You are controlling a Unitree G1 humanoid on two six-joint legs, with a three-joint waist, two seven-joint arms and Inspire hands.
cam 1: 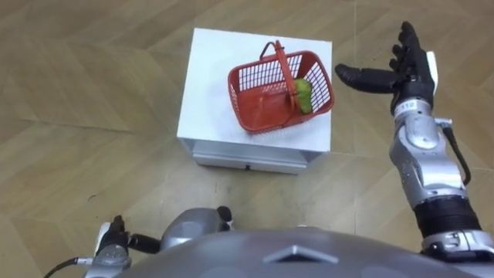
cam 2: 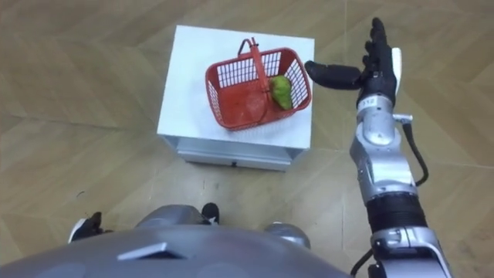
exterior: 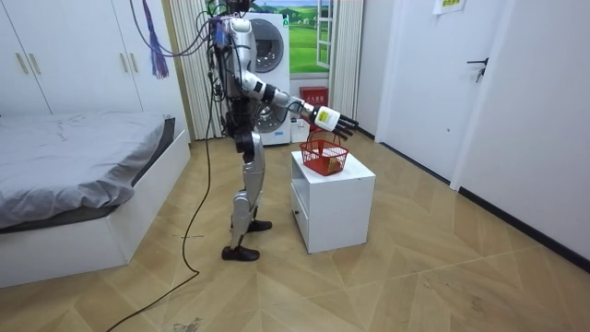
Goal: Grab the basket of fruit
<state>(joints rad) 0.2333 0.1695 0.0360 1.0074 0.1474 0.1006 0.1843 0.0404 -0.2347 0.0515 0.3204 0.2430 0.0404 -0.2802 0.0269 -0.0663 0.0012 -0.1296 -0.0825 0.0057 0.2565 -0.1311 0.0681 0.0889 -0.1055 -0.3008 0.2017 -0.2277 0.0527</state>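
Herringbone wooden floor (cam 1: 93,93) is surrounding a white square cabinet (cam 1: 212,85) with one drawer. A red plastic mesh basket (cam 1: 266,104) is sitting on the cabinet's top, toward its right edge, with a green fruit (cam 1: 303,94) inside. Its upright handle (cam 1: 282,66) is running roughly front to back. The right hand (cam 1: 409,69) is hovering just beyond the cabinet's right edge, fingers straight and thumb pointing at the basket, so it is the nearer hand. The left hand (cam 1: 112,245) is hanging low, short of the cabinet's front, pose unreadable.

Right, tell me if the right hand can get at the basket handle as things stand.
Probably yes: the right hand hovers open just beside the basket, apart from it, and the handle stands upright with nothing over it.
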